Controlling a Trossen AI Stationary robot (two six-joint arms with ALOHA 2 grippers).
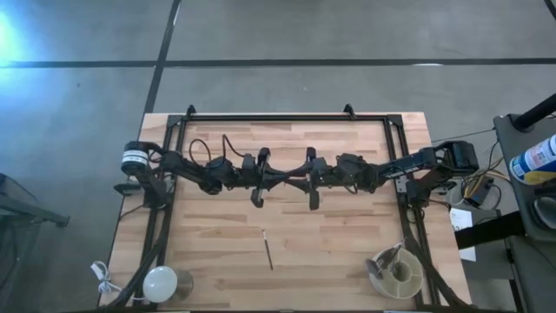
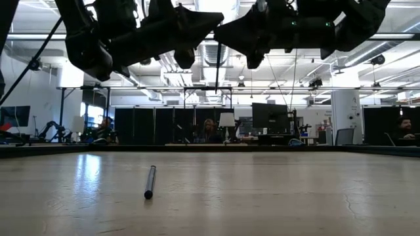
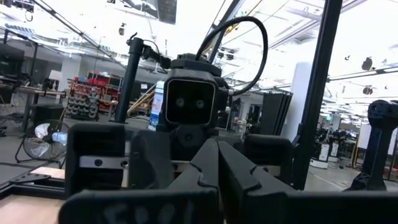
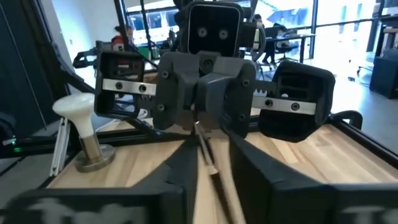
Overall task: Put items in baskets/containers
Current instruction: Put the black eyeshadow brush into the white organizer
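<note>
Both arms hang folded over the table's (image 1: 217,261) middle, facing each other, well above the wood. Left gripper (image 1: 258,193) sits just left of centre, fingers (image 3: 249,180) pressed together w/ no gap, a thin brush-like stick between them; its wrist cam looks straight at the other arm's camera housing. Right gripper (image 1: 314,196) sits just right of centre, fingers (image 4: 180,165) still a little apart and closing, holding nothing, tips pointing left toward the other gripper. One brush (image 1: 268,248) lies alone on the bare wood, near-centre, closer to the front edge than the grippers, well apart from both; thin dark handle, running roughly front-to-back w/ a slight tilt. In the low view same brush (image 2: 150,181) lies flat, end-on-ish, arms looming overhead. The tub (image 1: 395,274) stands at the front right corner, round, cream-beige, w/ dividers around a central cup; a few brush handles stick out of it leaning toward the left, count can't be told. White dome w/ cord (image 1: 161,283) sits at the front left corner, well apart from the tub. People sit at desks in the room beyond the table, far off.
</note>
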